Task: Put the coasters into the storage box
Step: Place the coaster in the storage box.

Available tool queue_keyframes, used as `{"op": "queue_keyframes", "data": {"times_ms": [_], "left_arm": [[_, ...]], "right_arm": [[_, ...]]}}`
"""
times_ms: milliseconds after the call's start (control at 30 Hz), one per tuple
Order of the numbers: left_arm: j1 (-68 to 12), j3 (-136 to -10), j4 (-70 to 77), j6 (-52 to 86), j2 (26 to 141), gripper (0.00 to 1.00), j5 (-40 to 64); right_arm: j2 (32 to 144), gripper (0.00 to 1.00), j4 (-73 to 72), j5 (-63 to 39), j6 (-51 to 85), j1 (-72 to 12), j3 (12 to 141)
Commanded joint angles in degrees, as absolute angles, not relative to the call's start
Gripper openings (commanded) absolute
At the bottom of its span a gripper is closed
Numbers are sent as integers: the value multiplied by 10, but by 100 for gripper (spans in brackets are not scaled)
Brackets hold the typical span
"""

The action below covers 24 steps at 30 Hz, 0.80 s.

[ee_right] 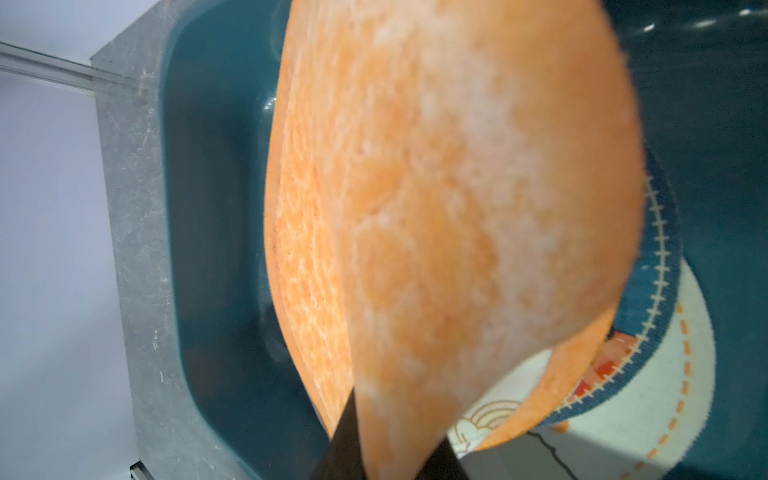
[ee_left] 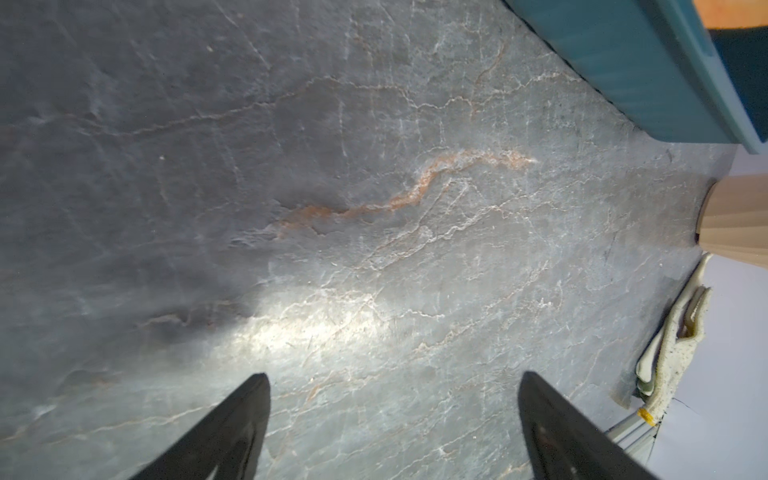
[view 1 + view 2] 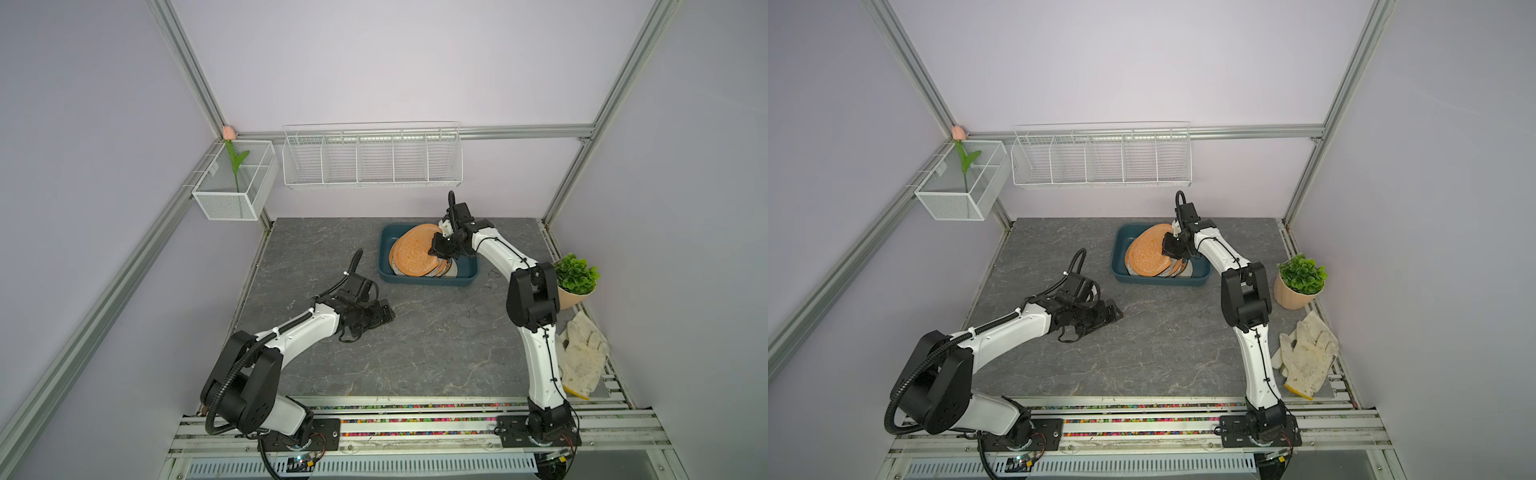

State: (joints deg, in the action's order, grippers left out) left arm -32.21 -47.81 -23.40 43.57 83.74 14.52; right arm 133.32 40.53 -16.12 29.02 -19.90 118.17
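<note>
Grey slate-look tabletop (image 3: 374, 357) in a pale lilac booth, and I can't spot a single loose mat on it. Every one of the coasters (image 3: 1177, 269) that shows sits in the shallow dark teal plastic storage box (image 3: 428, 281), far side, a bit right of centre.

The right gripper (image 3: 441, 249) hangs over the box with its jaws pinched on the rim of a plain orange textured round coaster (image 3: 415, 249), which is tilted above the pile. The left gripper (image 3: 384, 313) is low over bare table nearer us, jaws spread wide, holding nothing.

Handling-wise, my guess is these are light and floppy. The held one curves from its own weight. The fuzzy surface shouldn't slip and there's nothing to break. An edge pinch looks like the only way to hold one. I can't tell if it's touching the pile yet.

The right wrist view gives what the top views can't: the pinch itself (image 1: 395, 457), a second orange mat (image 1: 299, 249) underneath and a printed mat with a stitched border (image 1: 665, 374). The left wrist view shows the open fingertips (image 2: 259, 380) and the box's outer wall. Only the top views show both arms at once.
</note>
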Motion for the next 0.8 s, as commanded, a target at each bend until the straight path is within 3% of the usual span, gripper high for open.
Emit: {"op": "queue_keyframes", "data": {"times_ms": [0, 167, 267, 767], "left_arm": [[-321, -465, -236, 447, 822, 93, 131], [-321, -461, -237, 444, 819, 93, 130], [-321, -463, -239, 440, 818, 93, 128], [-321, -474, -258, 410, 784, 95, 71]], "right_arm": [[1344, 17, 480, -128, 256, -199, 1201], [1330, 54, 505, -90, 232, -199, 1184], [1319, 66, 509, -76, 224, -200, 1177], [1202, 96, 433, -88, 208, -199, 1051]]}}
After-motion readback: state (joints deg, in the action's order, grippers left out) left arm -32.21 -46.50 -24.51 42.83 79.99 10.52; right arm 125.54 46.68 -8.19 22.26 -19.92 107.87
